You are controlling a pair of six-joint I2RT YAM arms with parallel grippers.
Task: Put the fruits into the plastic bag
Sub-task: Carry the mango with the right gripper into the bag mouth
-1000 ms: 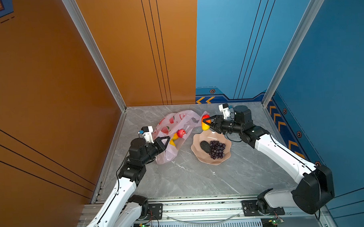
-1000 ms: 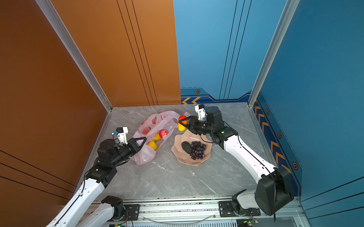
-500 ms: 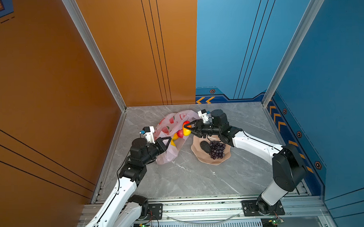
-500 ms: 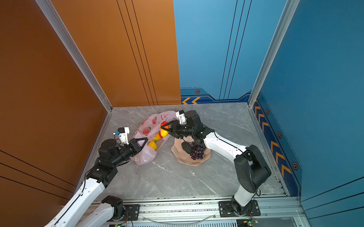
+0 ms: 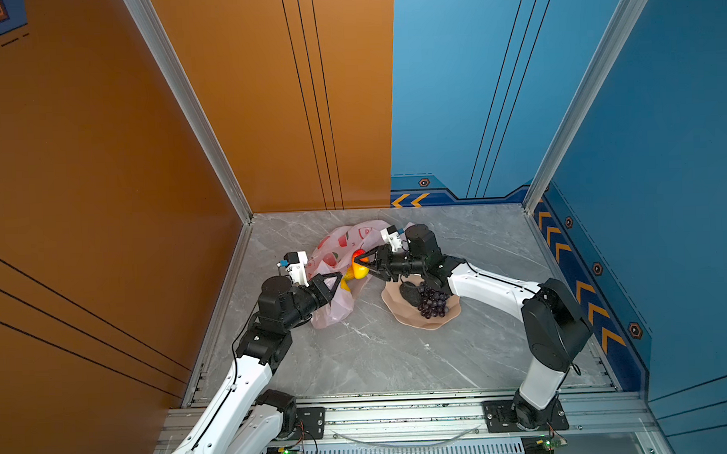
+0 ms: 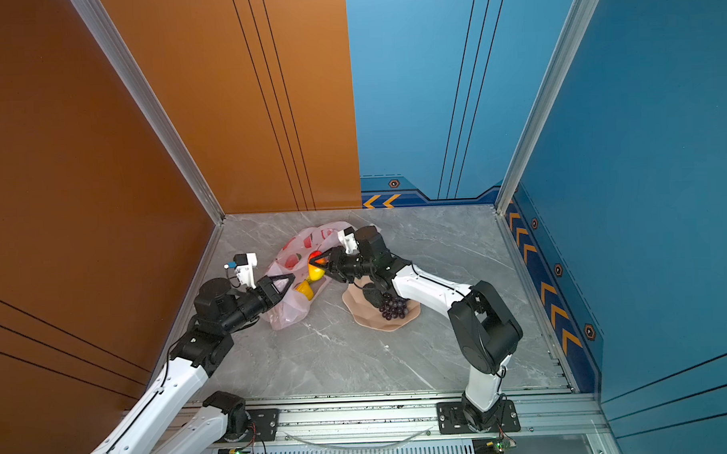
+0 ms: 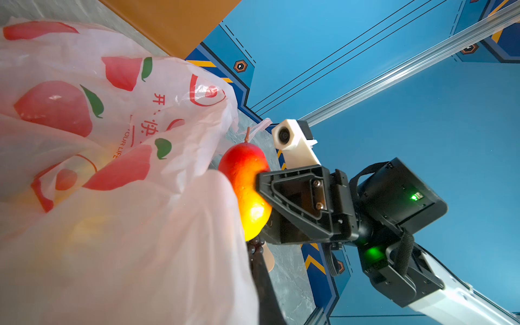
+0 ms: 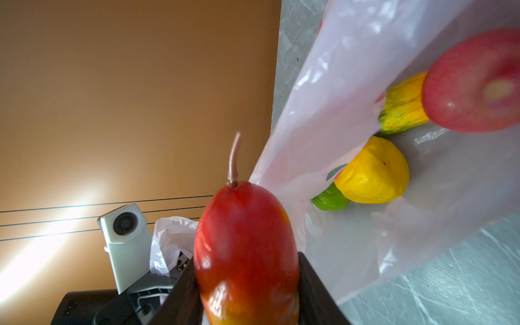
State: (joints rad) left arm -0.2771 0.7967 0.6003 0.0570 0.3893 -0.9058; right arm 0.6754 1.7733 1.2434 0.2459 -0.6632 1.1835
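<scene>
Just left of centre in a top view, the right pincer is partly closed around the red-yellow mango, its jaws across the fruit's middle, with the stem end pointing crosswise to the fingers. It holds the mango at the mouth of the plastic bag, which lies crumpled on the counter. The left pincer is fully closed on a pinch of the bag's rim and lifts that edge so the mouth gapes. The right wrist view shows an apple, a cucumber shape, a yellow lobed fruit and a green round fruit already inside. An avocado and a grape bunch wait in the bowl just right of the bag. The mango looks rigid, glossy and probably light. Because its ends taper, a grip off the widest part could squirt it out, so the belly is the right place to hold it. The bag is thin, limp film that folds shut when slack, so it is best gripped at the rim or a handle.
</scene>
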